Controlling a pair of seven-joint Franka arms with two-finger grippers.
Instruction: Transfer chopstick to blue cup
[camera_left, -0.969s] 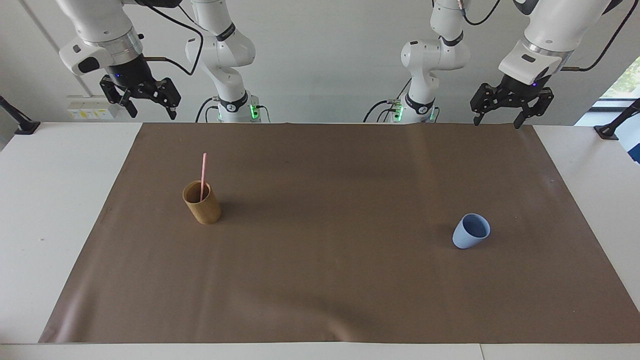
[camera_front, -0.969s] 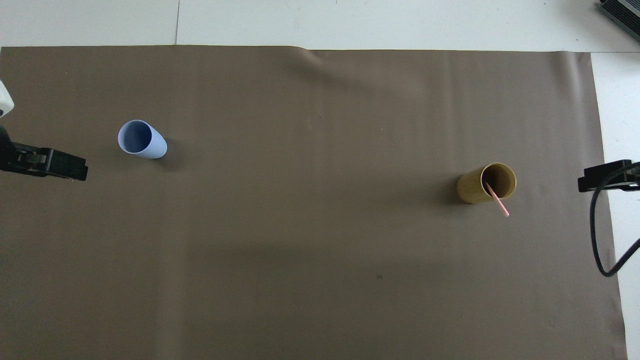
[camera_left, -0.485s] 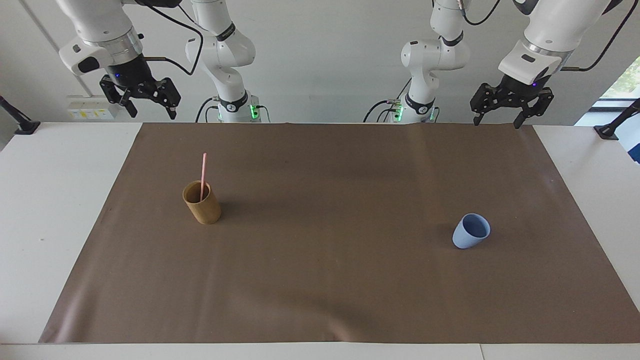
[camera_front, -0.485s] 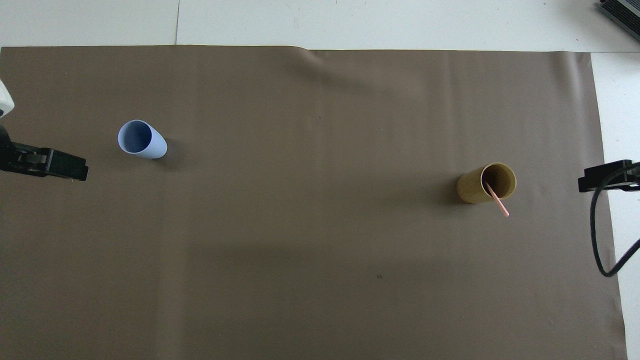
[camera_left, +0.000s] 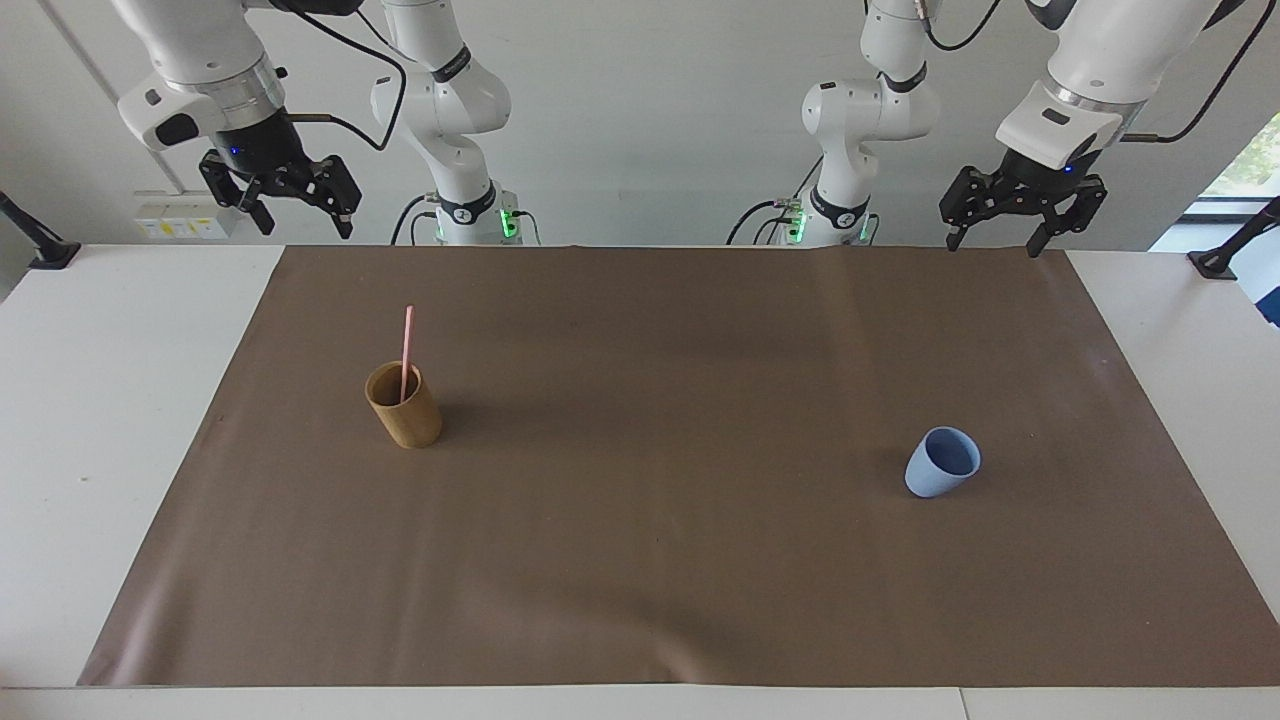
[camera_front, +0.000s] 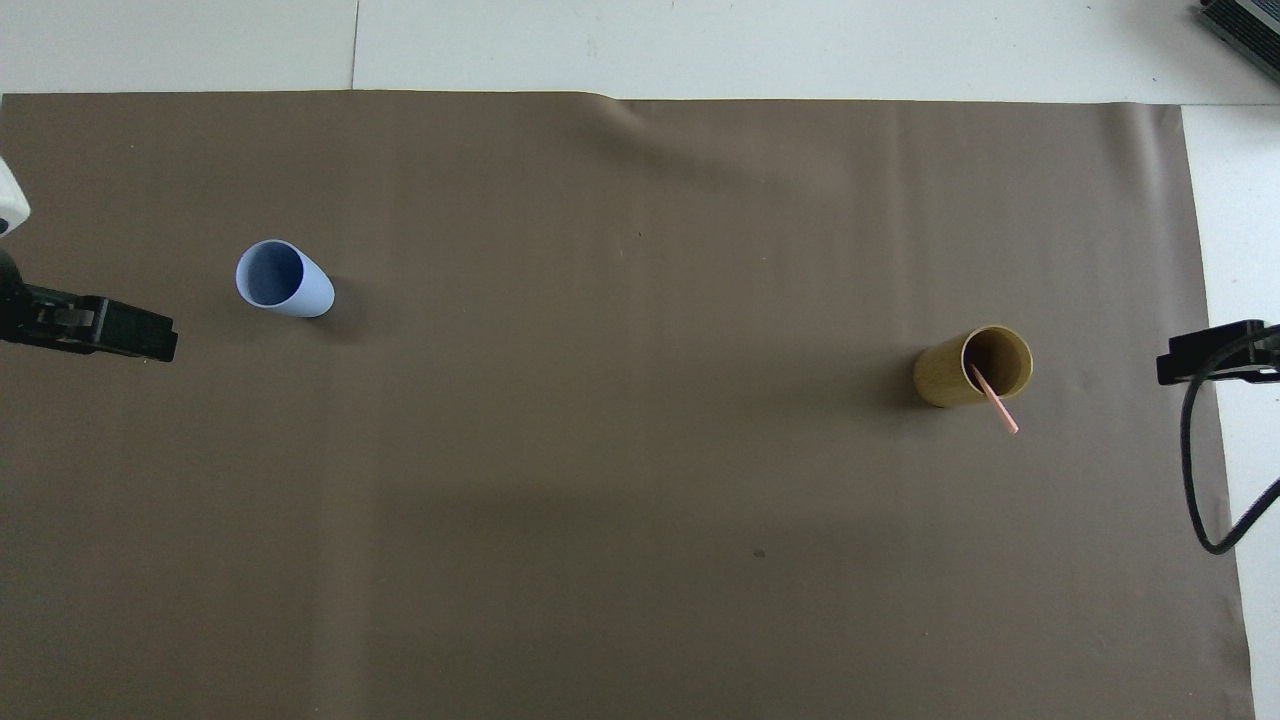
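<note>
A thin pale-pink chopstick (camera_left: 406, 345) (camera_front: 992, 398) stands leaning in a tan wooden cup (camera_left: 404, 406) (camera_front: 970, 366) toward the right arm's end of the brown mat. The blue cup (camera_left: 942, 462) (camera_front: 283, 279) stands upright and empty toward the left arm's end, a little farther from the robots than the wooden cup. My right gripper (camera_left: 305, 226) (camera_front: 1210, 352) hangs open and empty over the mat's side edge at its own end. High over the mat's edge at the other end, my left gripper (camera_left: 992, 243) (camera_front: 100, 330) is open and empty too. Both arms wait.
The brown mat (camera_left: 660, 560) (camera_front: 620, 520) covers most of the white table (camera_left: 90, 400). A black cable (camera_front: 1195, 480) loops down from the right arm over the mat's edge. Both arm bases (camera_left: 465, 215) stand at the table's near edge.
</note>
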